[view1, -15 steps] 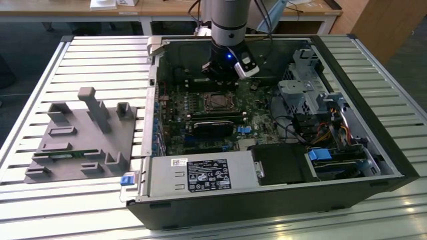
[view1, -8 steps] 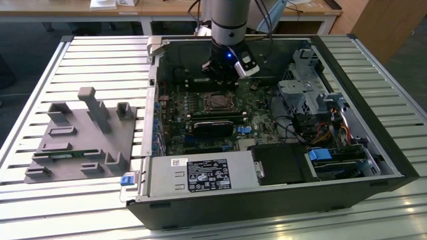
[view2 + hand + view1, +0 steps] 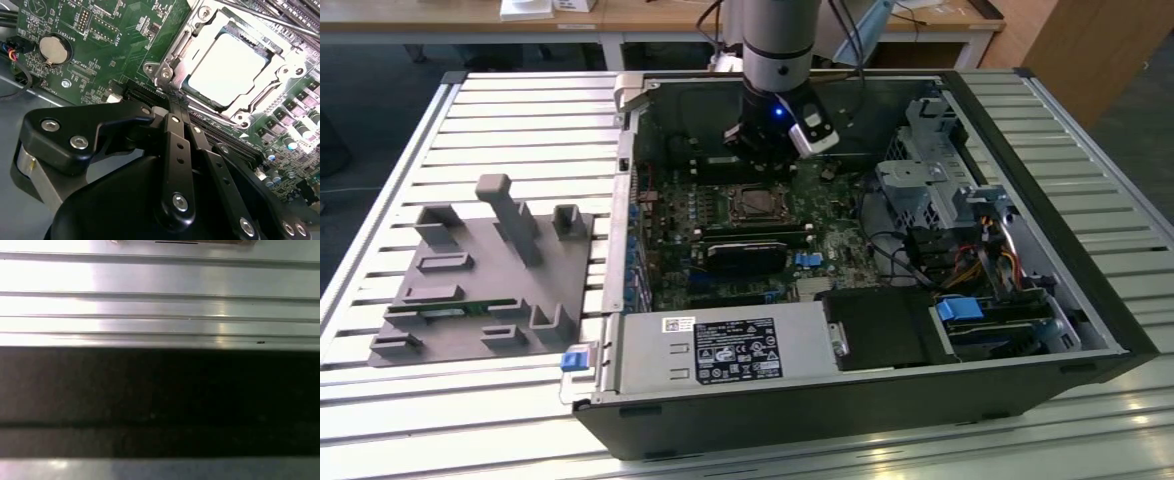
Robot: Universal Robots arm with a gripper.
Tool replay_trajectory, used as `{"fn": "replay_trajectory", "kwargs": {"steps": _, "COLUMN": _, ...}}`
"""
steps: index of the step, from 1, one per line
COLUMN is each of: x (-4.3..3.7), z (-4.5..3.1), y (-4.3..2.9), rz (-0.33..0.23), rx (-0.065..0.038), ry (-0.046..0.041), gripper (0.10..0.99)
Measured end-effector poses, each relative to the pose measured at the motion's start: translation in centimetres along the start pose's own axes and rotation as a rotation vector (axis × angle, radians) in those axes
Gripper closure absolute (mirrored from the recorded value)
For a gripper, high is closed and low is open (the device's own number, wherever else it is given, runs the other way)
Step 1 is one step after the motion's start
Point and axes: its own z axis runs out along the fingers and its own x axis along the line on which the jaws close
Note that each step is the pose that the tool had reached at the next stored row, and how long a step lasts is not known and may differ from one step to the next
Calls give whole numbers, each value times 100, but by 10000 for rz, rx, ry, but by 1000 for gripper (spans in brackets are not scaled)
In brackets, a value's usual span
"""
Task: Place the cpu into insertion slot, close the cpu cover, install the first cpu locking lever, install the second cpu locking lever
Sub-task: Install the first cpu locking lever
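You see the arm reaching straight down into the open computer case (image 3: 1067, 300), its gripper (image 3: 176, 102) with the jaws pressed together and holding nothing, just beside the cpu cover (image 3: 272, 85), which lies shut over the cpu (image 3: 227, 65) in the insertion slot (image 3: 755, 204), as the second wrist view shows closely.

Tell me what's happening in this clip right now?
A single robot arm reaches into an open computer case lying on a slatted table. Its gripper sits low over the motherboard, with its shut fingertips at the edge of the insertion slot. The cpu already lies in the slot, with the cpu cover down around it.
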Motion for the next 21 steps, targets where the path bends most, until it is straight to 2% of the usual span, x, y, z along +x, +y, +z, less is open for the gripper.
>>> {"fn": "replay_trajectory", "kwargs": {"steps": 3, "x": 1, "z": 6, "y": -1, "rz": -1, "rx": 38, "ry": 2, "gripper": 980}}
{"fn": "replay_trajectory", "kwargs": {"steps": 9, "x": 0, "z": 12, "y": 0, "rz": -2, "rx": 48, "ry": -2, "gripper": 980}}
{"fn": "replay_trajectory", "kwargs": {"steps": 15, "x": -1, "z": -21, "y": 3, "rz": -2, "rx": 52, "ry": -3, "gripper": 980}}
{"fn": "replay_trajectory", "kwargs": {"steps": 21, "x": 0, "z": 3, "y": 1, "rz": -8, "rx": 196, "ry": -2, "gripper": 980}}
